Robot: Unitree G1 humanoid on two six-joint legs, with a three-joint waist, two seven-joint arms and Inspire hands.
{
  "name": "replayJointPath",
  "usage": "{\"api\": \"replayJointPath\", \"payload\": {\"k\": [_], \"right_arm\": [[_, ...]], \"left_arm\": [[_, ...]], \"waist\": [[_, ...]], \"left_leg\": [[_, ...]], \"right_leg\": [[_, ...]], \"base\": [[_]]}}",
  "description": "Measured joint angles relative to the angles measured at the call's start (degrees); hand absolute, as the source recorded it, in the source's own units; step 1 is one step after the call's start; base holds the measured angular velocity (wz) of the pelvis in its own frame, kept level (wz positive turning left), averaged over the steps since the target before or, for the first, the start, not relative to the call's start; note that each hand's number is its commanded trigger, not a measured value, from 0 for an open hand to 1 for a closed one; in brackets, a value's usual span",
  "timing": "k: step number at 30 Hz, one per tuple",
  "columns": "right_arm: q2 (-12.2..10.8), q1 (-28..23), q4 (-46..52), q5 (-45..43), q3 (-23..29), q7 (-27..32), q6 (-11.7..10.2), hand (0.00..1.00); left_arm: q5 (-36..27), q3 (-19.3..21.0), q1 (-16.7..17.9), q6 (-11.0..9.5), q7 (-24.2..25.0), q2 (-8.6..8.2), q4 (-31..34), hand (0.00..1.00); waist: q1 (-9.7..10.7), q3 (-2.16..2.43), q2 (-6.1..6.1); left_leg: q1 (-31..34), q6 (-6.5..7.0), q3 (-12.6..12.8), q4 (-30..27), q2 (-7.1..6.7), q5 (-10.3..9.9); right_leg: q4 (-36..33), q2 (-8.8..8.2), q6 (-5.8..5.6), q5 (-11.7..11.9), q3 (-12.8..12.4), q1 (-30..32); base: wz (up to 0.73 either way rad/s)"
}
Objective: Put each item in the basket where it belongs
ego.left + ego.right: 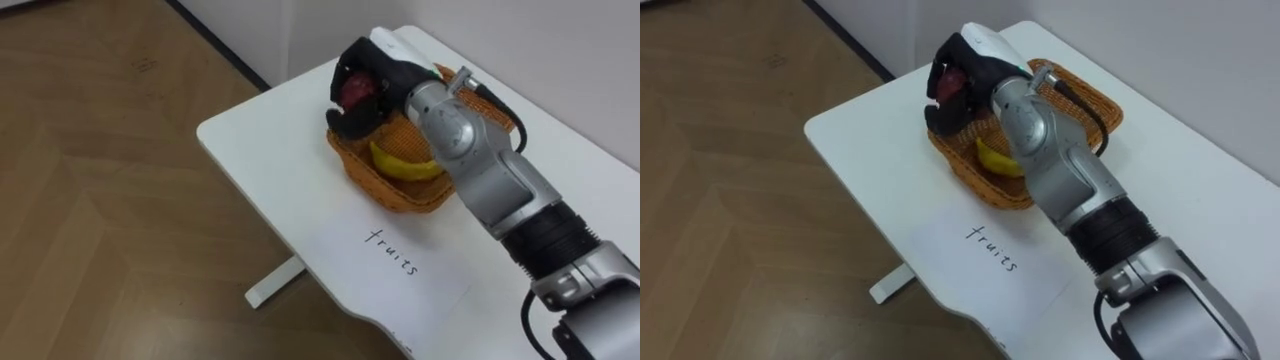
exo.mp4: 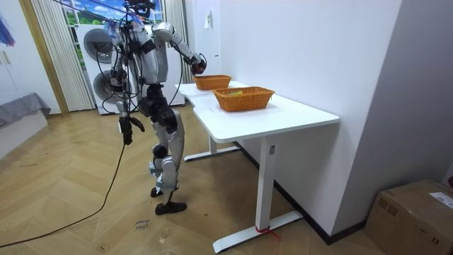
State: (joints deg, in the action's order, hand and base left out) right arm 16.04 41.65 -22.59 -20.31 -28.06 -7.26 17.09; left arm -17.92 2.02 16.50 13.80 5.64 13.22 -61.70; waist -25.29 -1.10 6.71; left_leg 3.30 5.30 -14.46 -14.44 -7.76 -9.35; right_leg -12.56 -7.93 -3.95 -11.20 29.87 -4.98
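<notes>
Right hand (image 1: 378,70): black fingers under a white back shell, curled tight around a small, round, dark red fruit (image 1: 352,92). The fruit shows between thumb and fingers. The hand hangs over the end of the fruit basket (image 1: 398,204) that lies farthest up in the eye views. Can't tell whether hand or fruit touches the rim.

Basket: orange-brown woven wicker, shallow and rectangular with rounded corners. Inside, a smooth, curved yellow banana (image 1: 405,165) lies partly under the silver forearm.

Label: a white sheet of paper (image 1: 425,285) lies flat just beside the basket's near side. One handwritten word in thin dark pen reads "fruits".

Basket and paper sit on a smooth white tabletop (image 1: 265,130) with rounded corners. Below it is a wood floor (image 1: 100,200) laid in a herringbone pattern.

Room view: robot stands beside the long side of the tabletop with its right arm stretched out to the far basket. A second wicker basket (image 2: 244,98) of the same weave sits nearer the camera. Left hand (image 2: 127,132) hangs at the robot's side. It is open.
</notes>
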Motion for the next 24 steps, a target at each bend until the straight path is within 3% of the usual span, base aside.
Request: {"api": "replayJointPath", "payload": {"k": [15, 19, 24], "right_arm": [[0.48, -0.07, -1.51, -0.25, 0.62, 0.0, -0.01, 0.0], [0.5, -0.07, -0.96, -0.15, 0.91, 0.0, -0.2, 0.0], [0.95, -0.07, -0.95, 0.79, 3.28, 0.04, -1.13, 0.0]], "left_arm": [[0.11, -0.11, 0.06, -0.04, 1.57, 0.85, -0.05, 0.0], [0.1, -0.13, 0.05, -0.06, 1.65, 0.57, -0.25, 0.0], [0.12, -0.19, 0.17, -0.16, 1.57, 0.17, -0.25, 0.0]], "waist": [[2.94, 0.33, 0.04], [3.54, 0.82, -0.99], [4.34, 1.06, -2.14]], "left_leg": [[-0.15, -0.02, 0.28, -0.49, -0.05, 0.0], [-0.69, 0.0, 0.55, -0.44, -0.06, -0.01], [-1.01, 0.05, 0.86, -0.29, -0.04, 0.04]], "right_leg": [[-0.05, 0.03, 0.03, 0.02, -0.24, -0.55], [-0.08, 0.01, 0.03, 0.02, -0.84, -0.83], [-0.08, -0.05, 0.03, 0.02, -0.81, -1.02]], "base": [[-0.01], [-0.03], [-0.03]]}}
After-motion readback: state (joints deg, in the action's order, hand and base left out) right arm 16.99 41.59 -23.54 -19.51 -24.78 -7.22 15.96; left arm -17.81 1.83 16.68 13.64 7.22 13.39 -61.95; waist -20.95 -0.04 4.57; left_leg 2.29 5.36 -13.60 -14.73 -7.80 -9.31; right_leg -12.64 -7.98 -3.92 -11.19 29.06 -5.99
